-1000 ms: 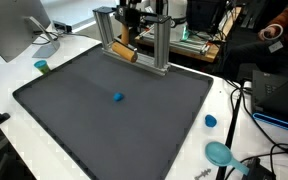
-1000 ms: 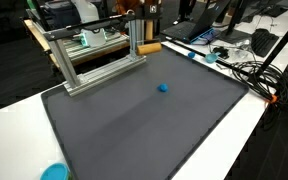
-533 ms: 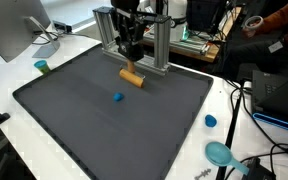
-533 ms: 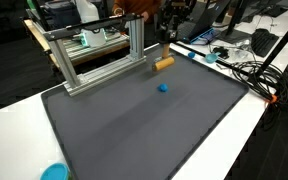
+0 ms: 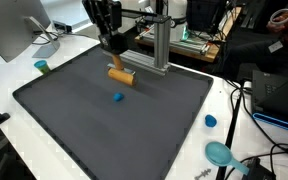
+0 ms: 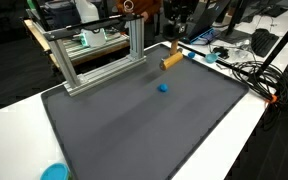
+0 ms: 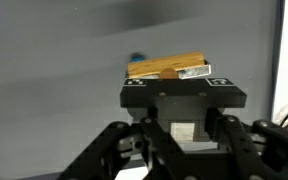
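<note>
My gripper (image 5: pixel 114 60) is shut on a short orange-brown wooden roller (image 5: pixel 119 76) and holds it tilted well above the dark mat (image 5: pixel 74 120), in front of the metal frame. Both exterior views show this; the gripper (image 6: pixel 171 47) and roller (image 6: pixel 171 61) sit near the mat's far right edge in one of them. In the wrist view the roller (image 7: pixel 159 67) lies across the gripper (image 7: pixel 172 80), just beyond its black body. A small blue ball (image 5: pixel 118 97) rests on the mat a little ahead of the roller, and also shows in an exterior view (image 6: pixel 163 87).
An aluminium frame (image 5: pixel 156 45) stands along the mat's back edge, also in an exterior view (image 6: pixel 94 62). A blue cup (image 5: pixel 42 67), a blue lump (image 5: pixel 211 121) and a blue spoon (image 5: pixel 220 153) stand on the white table. A monitor (image 5: pixel 14 30) and cables (image 6: pixel 249 72) lie around.
The gripper has carried the wooden roller out from under the frame, down over the mat, then farther away from the frame. The blue ball has not moved.
</note>
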`<state>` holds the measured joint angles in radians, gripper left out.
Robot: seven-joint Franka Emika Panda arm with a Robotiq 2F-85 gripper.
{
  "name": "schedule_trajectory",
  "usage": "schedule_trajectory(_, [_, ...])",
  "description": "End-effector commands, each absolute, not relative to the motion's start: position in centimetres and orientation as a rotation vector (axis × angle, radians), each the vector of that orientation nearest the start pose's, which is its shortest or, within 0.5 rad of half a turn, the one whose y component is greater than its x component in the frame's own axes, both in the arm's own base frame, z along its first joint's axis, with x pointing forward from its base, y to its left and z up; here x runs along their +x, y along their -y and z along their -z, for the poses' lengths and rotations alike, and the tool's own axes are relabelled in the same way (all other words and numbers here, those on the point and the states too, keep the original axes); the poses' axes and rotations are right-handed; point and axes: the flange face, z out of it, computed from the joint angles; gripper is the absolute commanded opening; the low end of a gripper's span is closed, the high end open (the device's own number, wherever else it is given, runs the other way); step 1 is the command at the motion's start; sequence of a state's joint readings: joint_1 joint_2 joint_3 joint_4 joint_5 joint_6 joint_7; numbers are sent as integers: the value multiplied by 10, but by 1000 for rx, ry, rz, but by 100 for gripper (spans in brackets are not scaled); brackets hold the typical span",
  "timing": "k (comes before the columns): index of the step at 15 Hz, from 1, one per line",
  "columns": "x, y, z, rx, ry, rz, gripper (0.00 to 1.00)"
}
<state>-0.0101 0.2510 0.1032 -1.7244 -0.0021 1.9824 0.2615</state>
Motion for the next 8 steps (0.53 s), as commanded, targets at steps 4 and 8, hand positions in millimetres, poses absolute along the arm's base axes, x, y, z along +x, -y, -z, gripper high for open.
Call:
schedule_trajectory(4, [632,-57,-431,-3103,-255,13,22])
schedule_trajectory(8, [635,-42,-410,-3105,-285,113,22])
